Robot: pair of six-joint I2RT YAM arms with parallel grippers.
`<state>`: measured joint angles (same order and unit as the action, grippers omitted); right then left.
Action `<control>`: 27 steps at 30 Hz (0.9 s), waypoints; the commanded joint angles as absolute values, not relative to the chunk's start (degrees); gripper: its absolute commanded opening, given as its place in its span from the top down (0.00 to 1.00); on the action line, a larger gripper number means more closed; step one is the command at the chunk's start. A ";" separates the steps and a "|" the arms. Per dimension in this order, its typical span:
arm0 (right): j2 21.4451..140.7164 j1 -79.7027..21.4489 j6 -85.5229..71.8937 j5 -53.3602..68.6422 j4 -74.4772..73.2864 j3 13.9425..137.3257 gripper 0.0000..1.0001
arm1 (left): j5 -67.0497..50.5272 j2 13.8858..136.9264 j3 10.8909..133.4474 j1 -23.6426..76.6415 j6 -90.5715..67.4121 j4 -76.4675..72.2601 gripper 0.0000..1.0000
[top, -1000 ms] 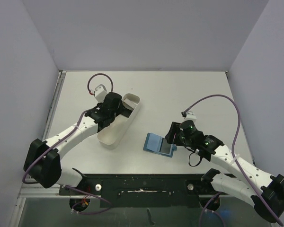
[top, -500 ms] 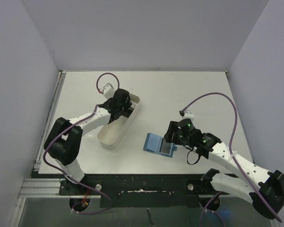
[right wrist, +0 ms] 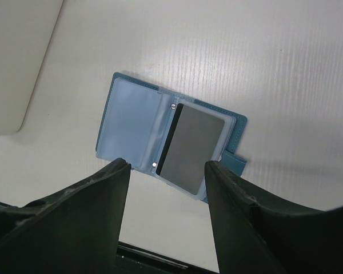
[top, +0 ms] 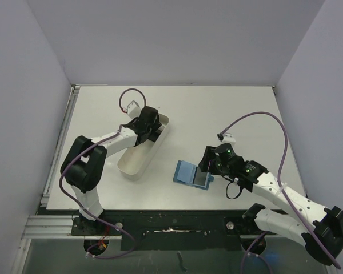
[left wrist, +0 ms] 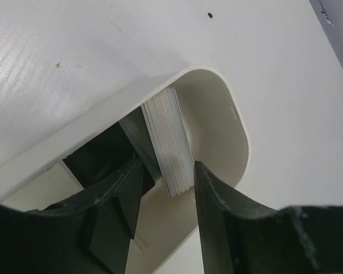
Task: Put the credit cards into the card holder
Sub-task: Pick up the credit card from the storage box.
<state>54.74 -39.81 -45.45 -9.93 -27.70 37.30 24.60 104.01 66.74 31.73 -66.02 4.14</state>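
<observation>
A stack of thin credit cards (left wrist: 168, 140) stands on edge in the rounded far end of a white oblong tray (left wrist: 217, 74). My left gripper (left wrist: 167, 165) is down in that tray (top: 134, 165) and open. Its fingers straddle the near end of the stack, the right finger close against it and a gap showing on the left. The teal-blue card holder (right wrist: 137, 123) lies spread open on the table (top: 186, 171), with one grey card (right wrist: 191, 148) in its right clear pocket. Above it hovers my right gripper (right wrist: 167, 164), open and empty, seen from above (top: 208, 162) at the holder's right edge.
A dark block (left wrist: 97, 157) sits in the tray just left of the stack. The tray lies diagonally at centre left. Purple cables arc over both arms. Grey walls close in the table on three sides, and a black rail (top: 171, 220) runs along the near edge.
My left gripper has moved down into the tray at its far end and its jaws have narrowed slightly around the stack. The right arm and the card holder have barely moved.
</observation>
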 commanded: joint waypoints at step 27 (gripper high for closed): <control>51.98 -39.91 -45.87 -11.69 -27.59 37.12 0.44 | 22.32 109.93 73.25 31.73 -65.55 -5.32 0.78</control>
<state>53.21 -39.81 -45.63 -10.11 -28.08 37.28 22.61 109.25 69.67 31.73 -66.83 -1.19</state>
